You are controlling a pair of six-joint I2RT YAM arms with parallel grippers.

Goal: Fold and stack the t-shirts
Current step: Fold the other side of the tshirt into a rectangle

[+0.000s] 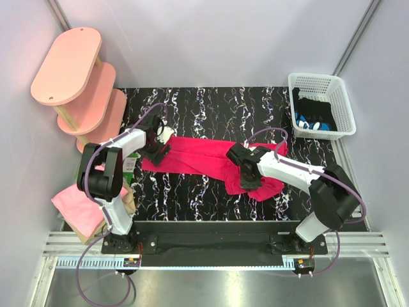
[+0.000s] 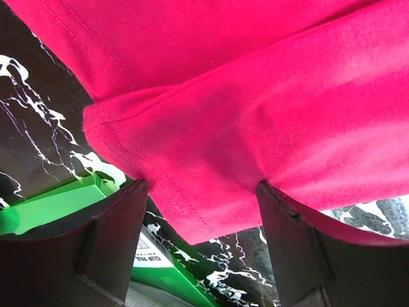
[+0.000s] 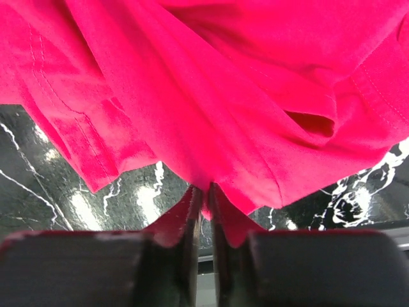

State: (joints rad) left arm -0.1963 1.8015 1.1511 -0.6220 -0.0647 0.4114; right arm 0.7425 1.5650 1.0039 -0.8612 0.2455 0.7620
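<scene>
Closed almost fully, the right gripper (image 3: 203, 192) pinches a fold of the shirt (image 3: 223, 96) at the near edge of the cloth. Only a sliver of gap shows between the fingers, and cloth fills it. Judged purpose: a narrow pinch on a bunched fold gives a secure hold for lifting or dragging that end.

The left gripper (image 2: 199, 188) stands wide open with nothing gripped. Its fingers straddle a hemmed corner of the shirt without pressing on it. This placement suggests a grasp being lined up on the corner, so that both ends can be controlled together.

In the top view, a pile (image 1: 73, 204) of light pink and tan cloth lies at 8 o'clock, beside the left arm's base and off the table (image 1: 211, 105) edge. It is probably parked there to keep the work area free.

The shirt lies across the table centre, running from 9 o'clock toward 3 o'clock. It is flatter at the left end and rumpled under the right gripper at 4 o'clock. Folding looks to be at an early stage, with the light pink and tan cloths already stacked.

At 2 o'clock a basket (image 1: 323, 105) holds dark items. At 10 o'clock stand the shelves (image 1: 77, 83), well apart from the shirt.
</scene>
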